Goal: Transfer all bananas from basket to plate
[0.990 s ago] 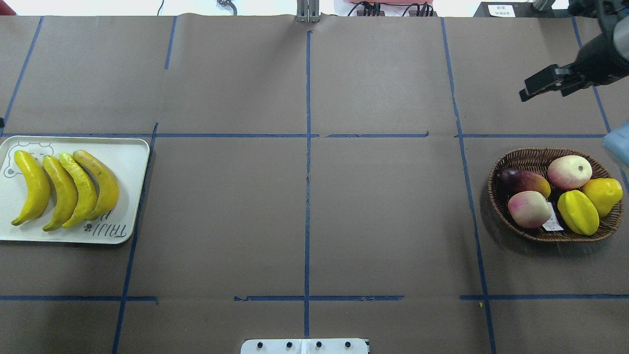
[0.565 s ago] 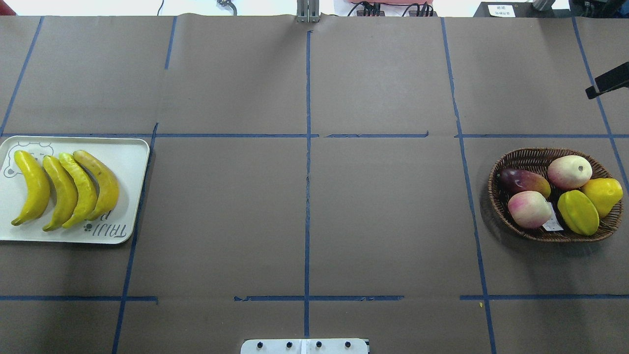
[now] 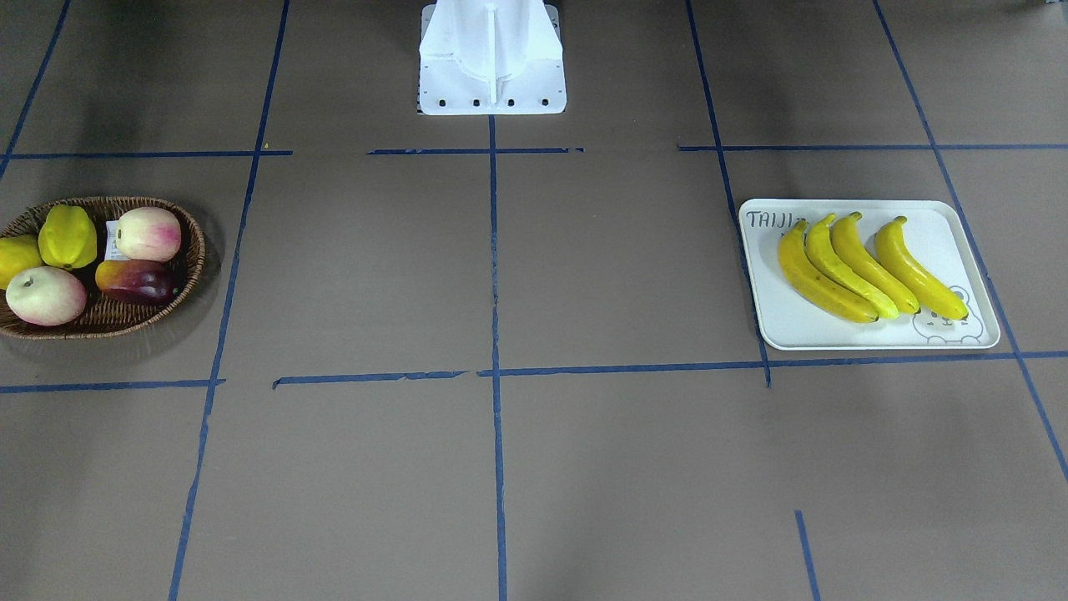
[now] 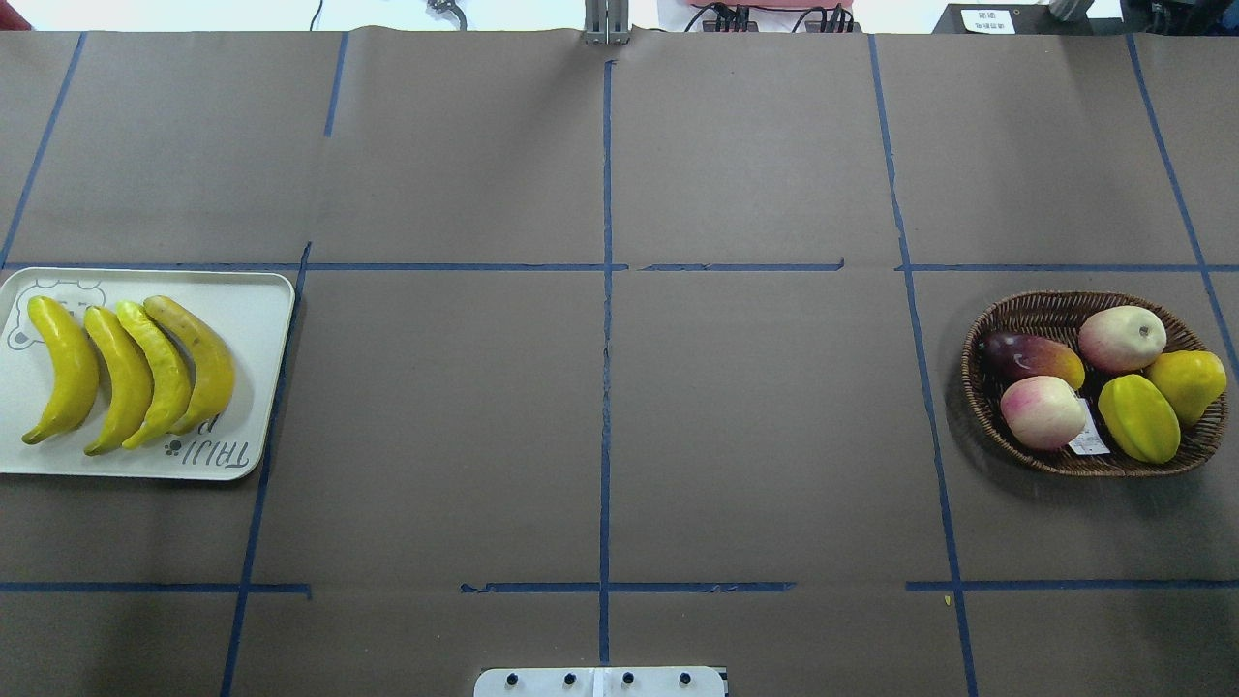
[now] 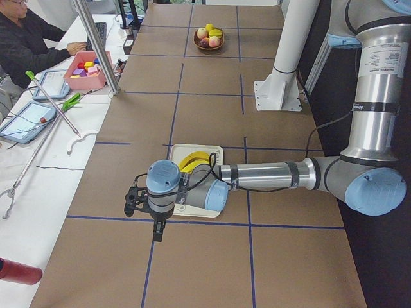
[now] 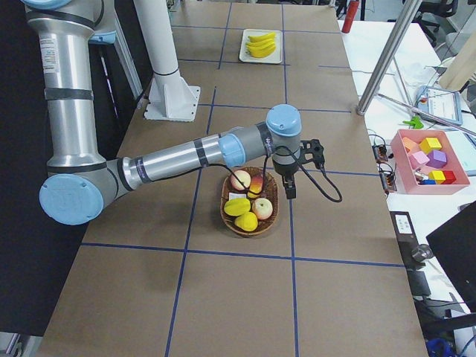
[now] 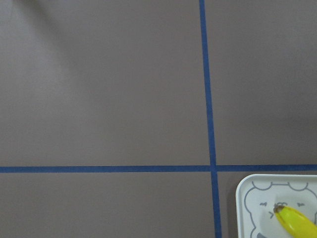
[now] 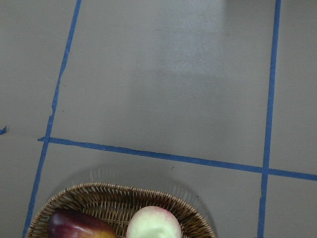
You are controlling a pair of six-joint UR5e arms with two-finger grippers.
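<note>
Yellow bananas (image 4: pixel 126 373): four on plate (image 4: pixel 256 310), none in basket (image 4: pixel 1041 308). Left fingers (image 5: pixel 157 229), right fingers (image 6: pixel 289 187): state untellable. Risk: low left arm (image 5: pixel 257 174) nudging plate.

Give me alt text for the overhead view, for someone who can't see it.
Four bananas lie side by side on a white plate at the left edge of the table; at the right, a wicker basket holds five other fruits and no bananas.

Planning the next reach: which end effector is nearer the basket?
Right. The right end effector hangs beside the basket; the left end effector hangs by the plate at the table's other end.
</note>
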